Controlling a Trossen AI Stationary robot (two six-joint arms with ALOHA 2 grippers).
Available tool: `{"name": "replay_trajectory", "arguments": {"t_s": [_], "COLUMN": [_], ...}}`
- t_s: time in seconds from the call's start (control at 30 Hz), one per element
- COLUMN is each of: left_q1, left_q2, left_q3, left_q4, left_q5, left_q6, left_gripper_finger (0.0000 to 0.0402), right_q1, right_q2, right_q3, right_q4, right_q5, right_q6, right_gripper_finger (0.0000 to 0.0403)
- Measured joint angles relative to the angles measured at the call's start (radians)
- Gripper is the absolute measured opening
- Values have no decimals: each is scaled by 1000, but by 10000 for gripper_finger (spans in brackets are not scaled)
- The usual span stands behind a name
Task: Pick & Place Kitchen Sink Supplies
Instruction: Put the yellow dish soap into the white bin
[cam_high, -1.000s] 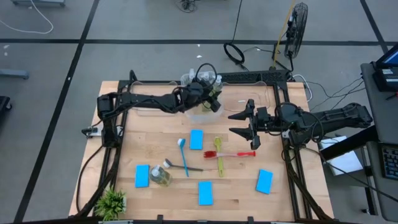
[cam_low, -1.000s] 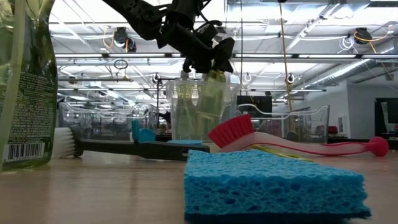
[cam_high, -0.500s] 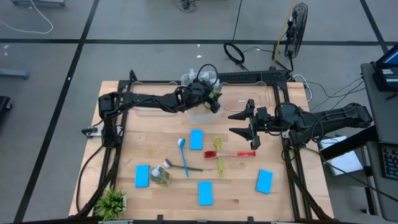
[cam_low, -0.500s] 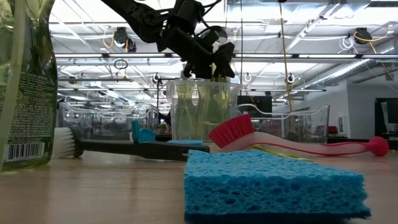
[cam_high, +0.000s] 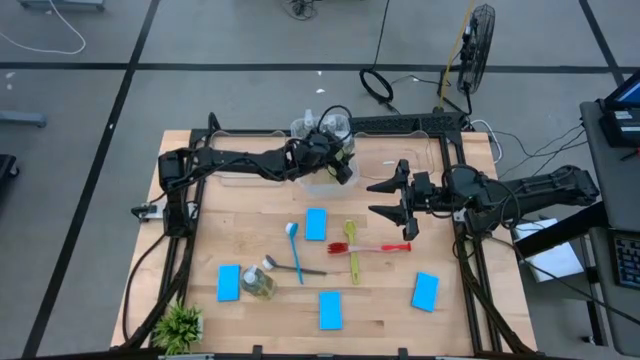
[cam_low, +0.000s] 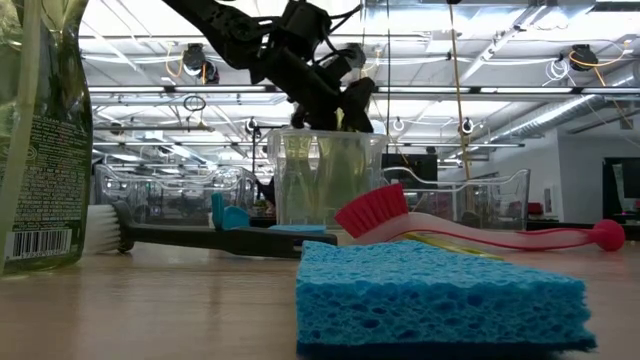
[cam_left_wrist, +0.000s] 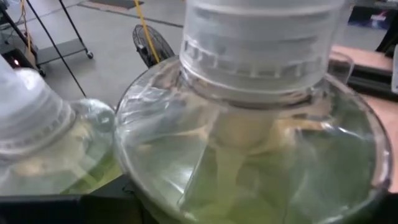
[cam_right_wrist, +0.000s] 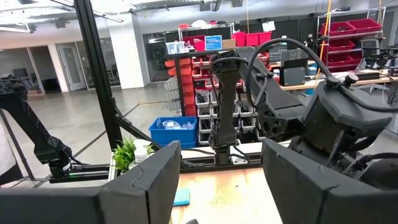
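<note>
My left gripper (cam_high: 341, 167) is over a small clear bin (cam_high: 322, 186) at the table's far middle, part open around a clear bottle of yellow-green liquid (cam_left_wrist: 261, 130). The bottle stands inside the bin (cam_low: 325, 133), beside another bottle (cam_left_wrist: 31, 124). My right gripper (cam_high: 393, 200) is open and empty, above the table right of the bin. One bottle (cam_high: 258, 282) stands upright at the near left. Blue sponges (cam_high: 316, 224) (cam_high: 228, 283) (cam_high: 330, 310) (cam_high: 425, 291) lie flat. Blue (cam_high: 296, 250), yellow-green (cam_high: 351, 250), red (cam_high: 378, 247) and grey (cam_high: 300, 269) brushes lie in the middle. My left gripper is open around the bottle near its upper part (cam_low: 347, 112), coming from above and slanting in from the table's left. The bottle itself fills the wrist view and hides the fingers. The bottle stands about upright, its body down inside the bin (cam_low: 345, 170).
Larger clear bins stand at the far left (cam_high: 245, 160) and far right (cam_high: 425, 150). A small green plant (cam_high: 180, 325) stands at the near left corner. In the low view a sponge (cam_low: 440, 300) and the near left bottle (cam_low: 40, 130) are close to the camera.
My left gripper has gone down with the bottle. The bottle hung partly inside the small bin a second ago; now it is down inside the bin, beside the other bottle. My right gripper has kept still.
</note>
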Motion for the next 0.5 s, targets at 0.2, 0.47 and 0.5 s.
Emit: {"name": "replay_trajectory", "arguments": {"t_s": [0.2, 0.47, 0.5], "left_q1": [1, 1, 1], "left_q2": [0, 0, 0], "left_q3": [0, 0, 0], "left_q4": [-42, -52, -51], "left_q5": [-4, -6, -7], "left_q6": [2, 7, 8], "left_gripper_finger": [248, 252, 253], "right_q1": [0, 0, 0], "right_q2": [0, 0, 0], "right_q3": [0, 0, 0], "right_q4": [0, 0, 0], "right_q5": [0, 0, 0], "right_q6": [0, 0, 0], "right_gripper_finger": [210, 210, 210]}}
